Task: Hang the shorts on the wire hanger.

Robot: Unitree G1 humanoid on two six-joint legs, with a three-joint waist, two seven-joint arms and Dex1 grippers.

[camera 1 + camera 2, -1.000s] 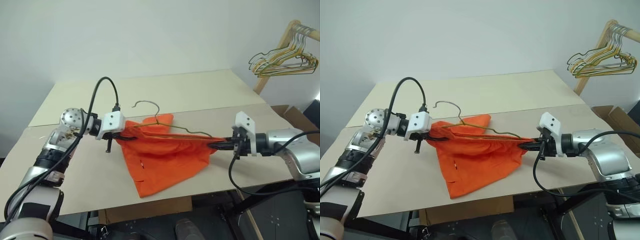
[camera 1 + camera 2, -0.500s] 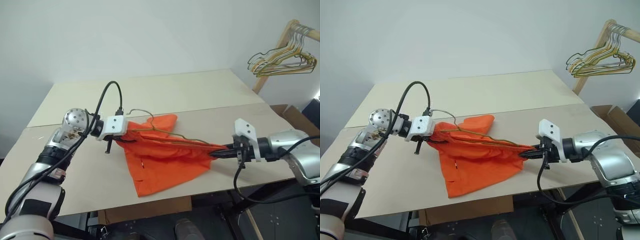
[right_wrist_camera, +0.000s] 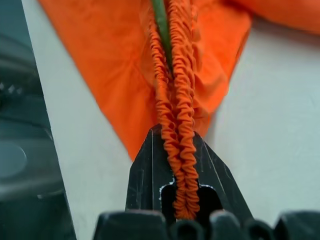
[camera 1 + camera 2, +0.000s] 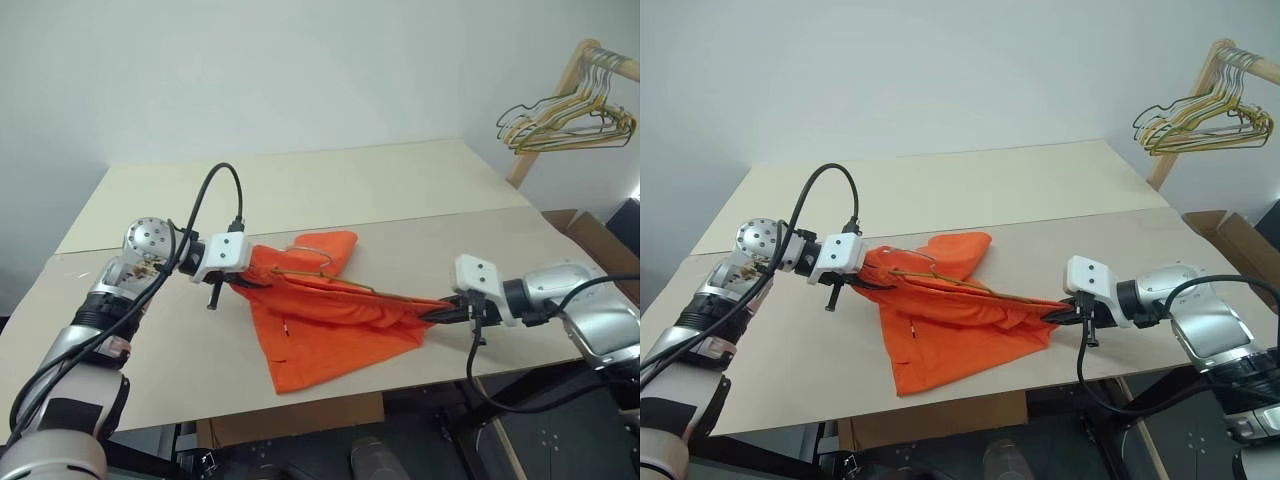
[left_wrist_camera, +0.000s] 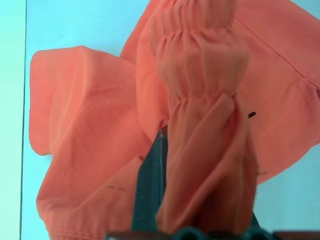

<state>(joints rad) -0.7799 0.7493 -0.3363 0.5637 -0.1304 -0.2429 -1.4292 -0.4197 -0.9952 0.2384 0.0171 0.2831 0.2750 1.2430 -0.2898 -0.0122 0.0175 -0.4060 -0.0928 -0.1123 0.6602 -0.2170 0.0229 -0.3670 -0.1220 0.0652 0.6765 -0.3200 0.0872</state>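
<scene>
Right wrist view has the right tool (image 3: 175,165) pressed together on the gathered waistband of the shorts (image 3: 125,70), the ruffled orange band running up between its two black fingers (image 3: 145,170), with a thin green wire beside the band further along. Left wrist view has the left tool (image 5: 200,220) likewise pinched shut on the bunched waistband at the other end, fabric draped over its fingers (hardly any finger shows). From the left eye view, the left tool (image 4: 243,280) and right tool (image 4: 440,314) hold the shorts (image 4: 330,335) stretched between them just over the bench (image 4: 150,350), a leg of the shorts trailing down onto the board toward the near edge. The hanger (image 4: 318,272) lies along the stretched waistband, its hook (image 4: 305,245) near the left tool. No writing or label can be read anywhere.
</scene>
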